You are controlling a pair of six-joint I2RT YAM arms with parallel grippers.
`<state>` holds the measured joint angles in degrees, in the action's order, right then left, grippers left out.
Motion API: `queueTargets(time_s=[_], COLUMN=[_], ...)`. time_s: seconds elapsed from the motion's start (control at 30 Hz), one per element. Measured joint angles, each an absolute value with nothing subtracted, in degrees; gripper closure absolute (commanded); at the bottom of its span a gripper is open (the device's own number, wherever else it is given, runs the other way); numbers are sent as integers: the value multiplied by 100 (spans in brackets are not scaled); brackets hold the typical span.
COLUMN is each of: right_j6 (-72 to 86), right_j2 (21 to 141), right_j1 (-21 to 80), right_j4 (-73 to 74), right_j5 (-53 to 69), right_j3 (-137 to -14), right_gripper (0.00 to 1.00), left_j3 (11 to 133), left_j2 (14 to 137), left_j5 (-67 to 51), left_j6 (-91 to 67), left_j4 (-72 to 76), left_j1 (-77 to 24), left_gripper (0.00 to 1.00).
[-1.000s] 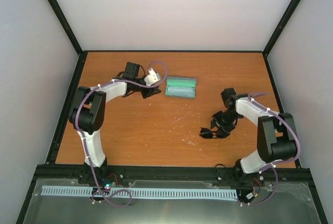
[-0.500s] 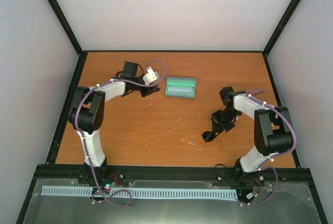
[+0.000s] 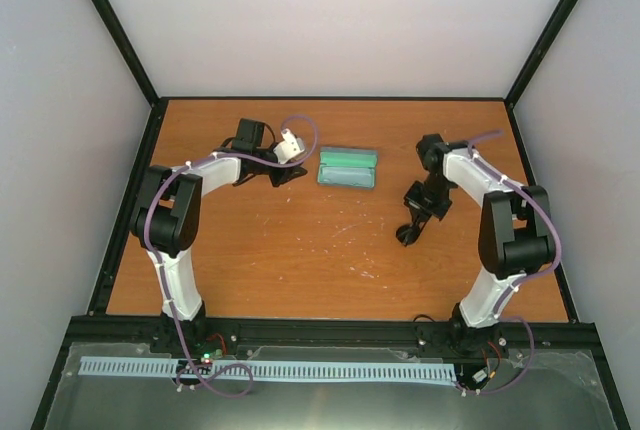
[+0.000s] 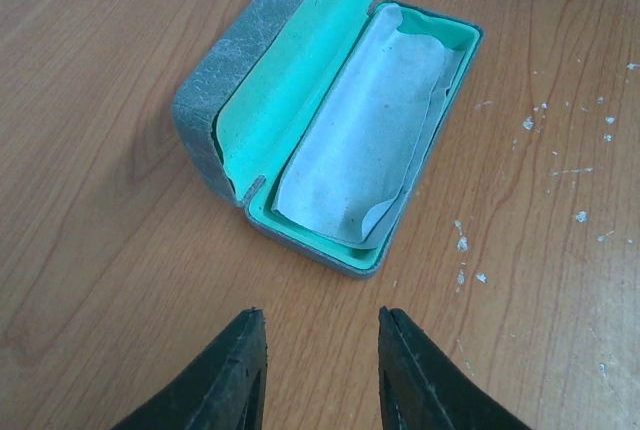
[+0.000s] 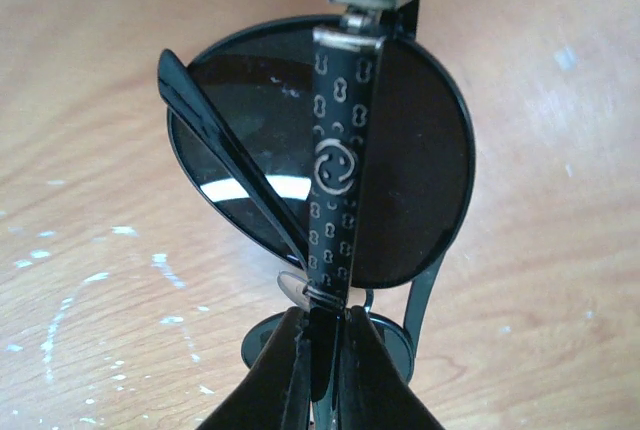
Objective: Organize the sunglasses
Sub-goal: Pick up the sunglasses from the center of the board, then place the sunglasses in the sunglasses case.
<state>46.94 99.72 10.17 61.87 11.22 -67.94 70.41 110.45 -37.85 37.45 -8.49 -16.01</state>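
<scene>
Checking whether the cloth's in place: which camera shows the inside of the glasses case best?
Left wrist: the open case sits close and large, pale cloth lying in its green-lined tray. Top external shows it small. Right wrist shows only the sunglasses, no case.

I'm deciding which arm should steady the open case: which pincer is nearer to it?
Left. The left pincer is just beyond the left end of the case, open and empty. The right pincer is farther off, to the case's near right, shut on the sunglasses.
</scene>
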Motion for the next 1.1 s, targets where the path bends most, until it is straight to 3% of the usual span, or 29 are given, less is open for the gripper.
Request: queueTargets(time_s=[0.3, 0.5, 0.73, 1.1], right_j6=[2156, 235, -2104, -4414], right_j2=[10047, 9808, 9325, 9848], right_j1=[2246, 2799, 2873, 3146], right_j4=[6462, 6128, 5144, 4646], right_j5=[-314, -1269, -1555, -1385], right_j3=[-8379, -8571, -8267, -8270], right_gripper=[97, 97, 97, 97], left_j3=[7026, 7026, 6917, 6949], left_j2=[11045, 11043, 10897, 10844], left_j5=[-3778, -3769, -3710, -4040], left_j6=[3750, 3785, 3852, 3859], left_j4=[-854, -860, -867, -1227], left_j1=[-1553, -1511, -1391, -810], left_gripper=[67, 67, 70, 71])
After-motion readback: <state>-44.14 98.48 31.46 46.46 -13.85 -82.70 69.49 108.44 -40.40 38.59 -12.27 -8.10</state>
